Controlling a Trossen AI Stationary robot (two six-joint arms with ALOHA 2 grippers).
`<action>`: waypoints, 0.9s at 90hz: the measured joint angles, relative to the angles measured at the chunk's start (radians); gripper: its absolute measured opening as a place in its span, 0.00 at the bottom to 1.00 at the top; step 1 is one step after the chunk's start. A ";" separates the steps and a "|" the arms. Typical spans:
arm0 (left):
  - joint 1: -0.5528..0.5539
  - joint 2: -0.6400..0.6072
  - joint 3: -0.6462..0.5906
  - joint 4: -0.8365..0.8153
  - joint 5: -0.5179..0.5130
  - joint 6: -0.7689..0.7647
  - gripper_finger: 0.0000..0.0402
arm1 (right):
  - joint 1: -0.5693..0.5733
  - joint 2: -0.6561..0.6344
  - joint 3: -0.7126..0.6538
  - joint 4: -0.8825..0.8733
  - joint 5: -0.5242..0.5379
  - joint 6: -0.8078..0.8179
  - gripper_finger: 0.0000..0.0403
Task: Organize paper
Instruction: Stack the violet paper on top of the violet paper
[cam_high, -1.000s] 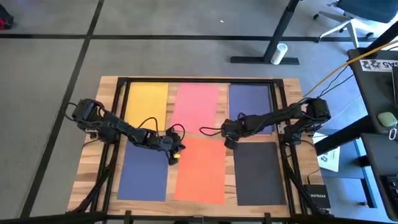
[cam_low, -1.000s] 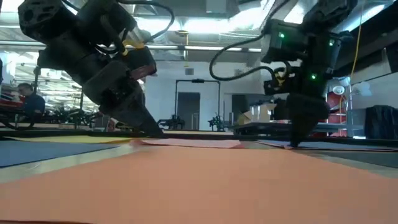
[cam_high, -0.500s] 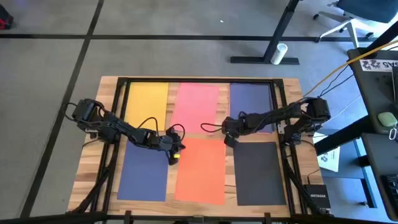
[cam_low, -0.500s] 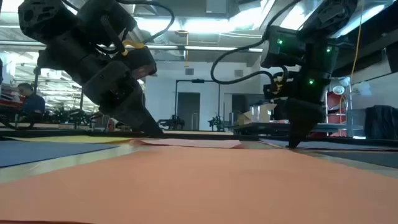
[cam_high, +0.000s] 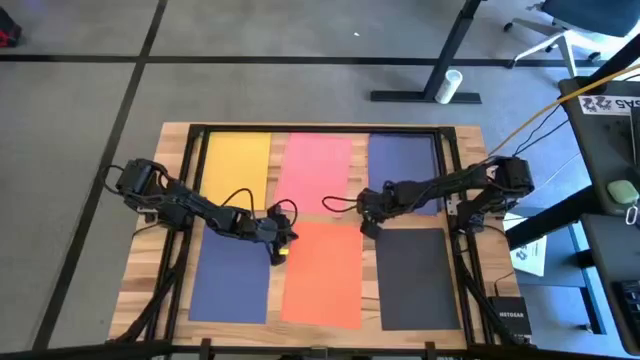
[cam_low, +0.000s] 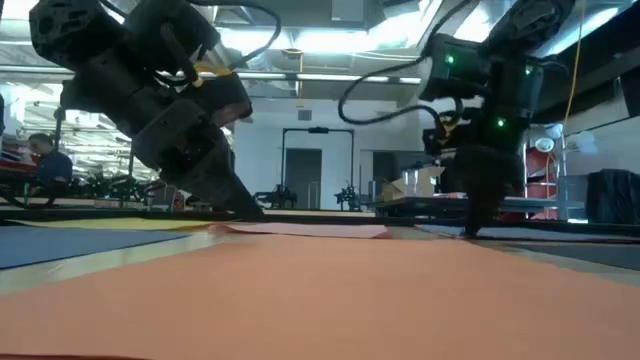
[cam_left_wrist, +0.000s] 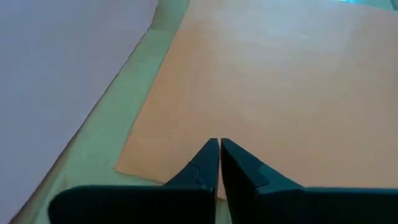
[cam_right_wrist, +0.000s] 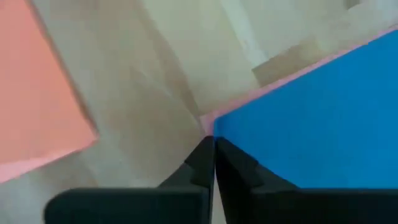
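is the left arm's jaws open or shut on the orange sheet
Shut. In the left wrist view the left gripper has its jaws pressed together at the orange sheet corner; whether paper is pinched between them cannot be told.

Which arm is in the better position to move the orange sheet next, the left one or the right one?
Probably the left. The left gripper, fingers shut, sits at the far-left corner of the orange sheet. The right gripper points at the corner of the far navy sheet.
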 joint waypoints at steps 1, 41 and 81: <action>0.000 0.000 0.003 0.000 0.000 0.006 0.00 | 0.003 -0.001 0.005 -0.002 0.000 0.000 0.00; 0.036 0.000 0.141 0.126 0.009 0.519 0.07 | 0.108 -0.012 0.152 0.041 -0.069 -0.008 0.00; 0.066 0.000 0.162 0.137 0.024 0.816 0.26 | 0.117 -0.011 0.159 0.194 -0.142 -0.067 0.00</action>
